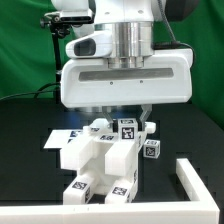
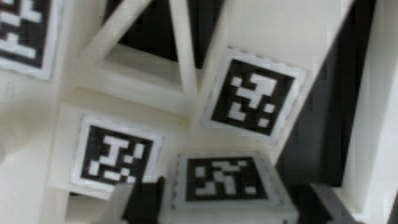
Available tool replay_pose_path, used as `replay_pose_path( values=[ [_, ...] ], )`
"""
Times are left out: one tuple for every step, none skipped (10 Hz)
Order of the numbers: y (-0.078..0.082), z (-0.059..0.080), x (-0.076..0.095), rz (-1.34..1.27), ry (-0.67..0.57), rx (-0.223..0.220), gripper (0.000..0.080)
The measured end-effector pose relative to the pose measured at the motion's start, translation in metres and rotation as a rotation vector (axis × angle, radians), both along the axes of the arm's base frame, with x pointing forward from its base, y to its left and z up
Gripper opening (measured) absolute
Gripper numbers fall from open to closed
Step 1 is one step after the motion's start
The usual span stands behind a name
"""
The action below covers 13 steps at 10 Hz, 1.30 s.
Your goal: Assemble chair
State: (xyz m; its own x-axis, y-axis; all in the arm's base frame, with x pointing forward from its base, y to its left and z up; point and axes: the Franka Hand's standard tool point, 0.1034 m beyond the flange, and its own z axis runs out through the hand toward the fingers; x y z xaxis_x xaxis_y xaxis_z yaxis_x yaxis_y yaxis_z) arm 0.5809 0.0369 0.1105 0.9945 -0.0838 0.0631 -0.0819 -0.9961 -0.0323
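Observation:
The chair (image 1: pixel 105 160) is a cluster of white blocky pieces with black-and-white tags, joined together in the middle of the black table. My gripper (image 1: pixel 125 118) comes straight down onto its top, with the fingers on either side of an upright tagged piece (image 1: pixel 127 128). In the wrist view the dark fingertips (image 2: pixel 157 200) flank a tagged chair piece (image 2: pixel 222 180) and press close against its sides. My gripper (image 2: pixel 246 203) looks shut on it. Other tagged faces (image 2: pixel 254 95) and white bars of the chair fill the rest of that view.
A raised white L-shaped rail (image 1: pixel 195 185) runs along the table at the exterior view's right and front. A flat white tagged slab (image 1: pixel 60 138) lies at the left behind the chair. A green curtain hangs behind. The arm's wide body is above the chair.

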Motion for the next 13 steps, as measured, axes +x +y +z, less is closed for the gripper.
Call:
replay_pose_path(
  values=[
    [0.0, 0.0, 0.0, -0.065, 0.002, 0.006, 0.0282],
    [0.0, 0.0, 0.0, -0.126, 0.003, 0.015, 0.0282],
    [-0.005, 0.001, 0.002, -0.274, 0.004, 0.033, 0.0282],
    [-0.005, 0.001, 0.003, -0.345, 0.006, 0.035, 0.0282],
    [-0.005, 0.0, 0.003, -0.484, 0.011, 0.049, 0.0282],
    [-0.004, 0.0, 0.003, -0.605, 0.016, 0.062, 0.0282],
    [-0.004, 0.0, 0.003, -0.69, 0.02, 0.069, 0.0282],
    [-0.004, 0.0, 0.003, -0.761, 0.024, 0.077, 0.0282],
    [-0.003, 0.0, 0.003, -0.86, 0.03, 0.091, 0.0282],
    [-0.004, 0.0, 0.004, -0.918, 0.034, 0.104, 0.0282],
    [-0.008, 0.001, 0.005, -0.941, 0.035, 0.114, 0.0282],
    [-0.014, 0.001, 0.007, -0.953, 0.034, 0.123, 0.0282],
    [-0.021, 0.001, 0.01, -0.964, 0.033, 0.131, 0.0282]
  ],
)
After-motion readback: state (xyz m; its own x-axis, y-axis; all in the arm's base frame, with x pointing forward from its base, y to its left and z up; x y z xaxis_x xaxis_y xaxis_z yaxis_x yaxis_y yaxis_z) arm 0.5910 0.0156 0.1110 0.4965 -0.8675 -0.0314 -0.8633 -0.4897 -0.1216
